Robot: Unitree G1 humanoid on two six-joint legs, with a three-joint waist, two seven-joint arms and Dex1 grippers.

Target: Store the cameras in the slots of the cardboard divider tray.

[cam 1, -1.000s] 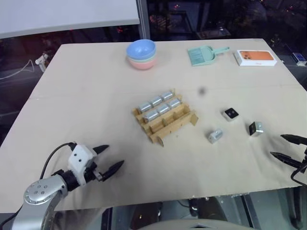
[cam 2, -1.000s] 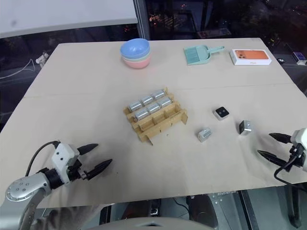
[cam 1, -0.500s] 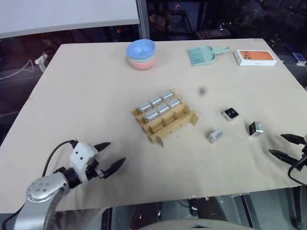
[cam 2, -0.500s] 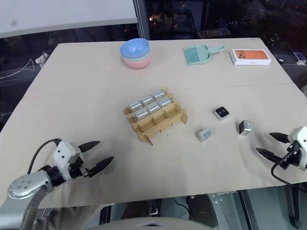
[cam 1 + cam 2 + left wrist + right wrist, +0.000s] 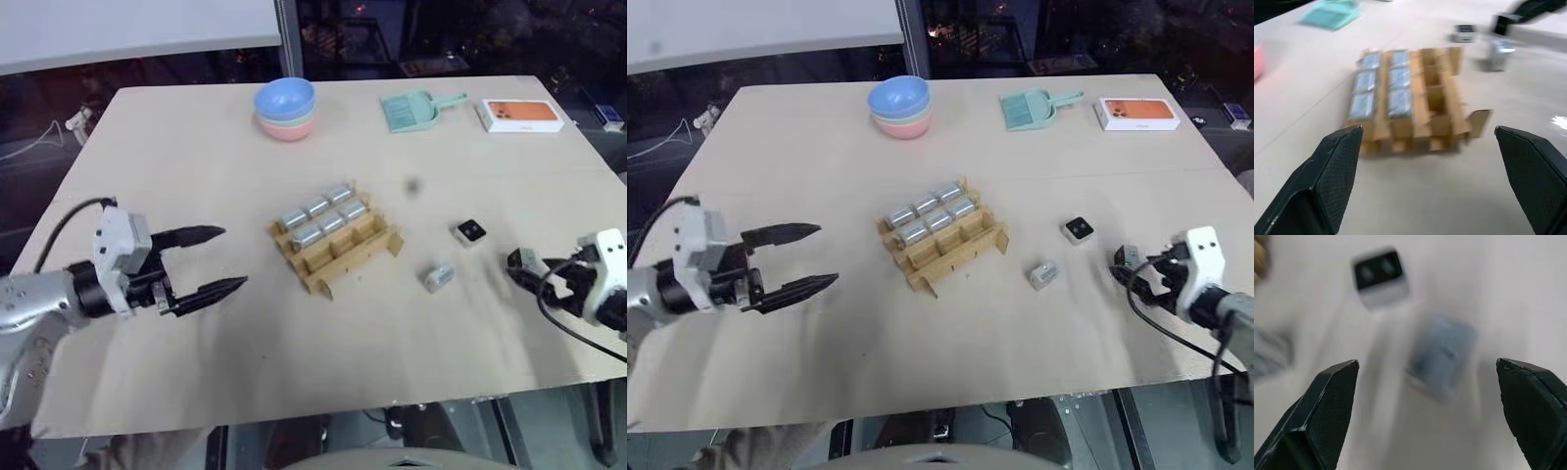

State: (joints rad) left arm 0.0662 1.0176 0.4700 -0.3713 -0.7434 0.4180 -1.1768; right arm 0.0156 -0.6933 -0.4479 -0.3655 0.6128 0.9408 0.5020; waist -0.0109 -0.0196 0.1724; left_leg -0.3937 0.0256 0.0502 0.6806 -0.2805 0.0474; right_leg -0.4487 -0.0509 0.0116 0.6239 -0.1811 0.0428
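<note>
The head views are showing the whole beige table point(image 5: 196, 176): my left tool point(image 5: 211, 259) is hovering with its two black fingers spread wide, empty, well to the left of the brown cardboard divider tray point(image 5: 338, 245). My right tool point(image 5: 1136, 269) is reaching from the right edge toward a small silver-grey boxy camera point(image 5: 1126, 256); its fingers are standing wide apart, gripping nothing. These views are also taking in the far edge: three stacked bowls, blue over green over pink point(image 5: 286, 108), one teal dustpan point(image 5: 416, 110), and one orange-and-white flat box point(image 5: 521, 116).

The left wrist view is giving the tray's interior: six silver cameras point(image 5: 1381, 81) are sitting in two filled rows of three, while one row of three slots is standing empty.

The right wrist view is showing, between my fingertips, the grey camera lying blurred on the table and, beyond it, a second camera with a black lens face point(image 5: 1380, 276). A third loose camera point(image 5: 439, 276) is lying nearer the tray.
</note>
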